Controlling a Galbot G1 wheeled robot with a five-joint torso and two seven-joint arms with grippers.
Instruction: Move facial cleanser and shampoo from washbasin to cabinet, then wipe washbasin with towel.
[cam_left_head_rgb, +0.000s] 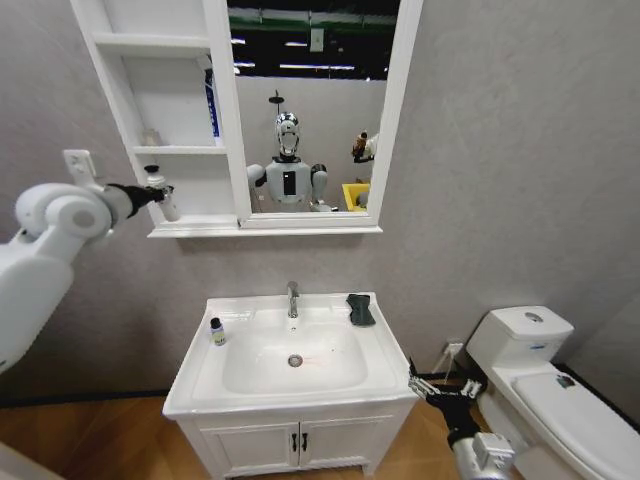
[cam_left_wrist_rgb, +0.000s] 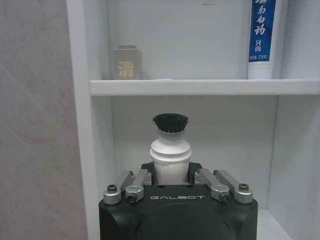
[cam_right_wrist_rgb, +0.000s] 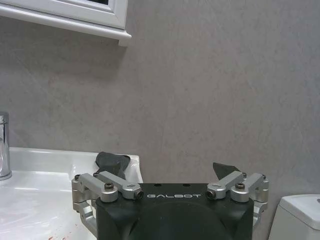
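My left gripper is raised to the cabinet and is shut on a white bottle with a black bristle brush on top. It holds the bottle upright inside the lowest shelf niche. I cannot tell whether this bottle is the facial cleanser or the shampoo. A small black-capped bottle stands on the left rim of the washbasin. The dark towel lies on the basin's back right corner. My right gripper hangs open, low beside the basin's front right corner.
A chrome tap stands at the back of the bowl. A blue-and-white tube and a small grey jar occupy the middle shelf. A white toilet stands close on the right, and the vanity doors are below.
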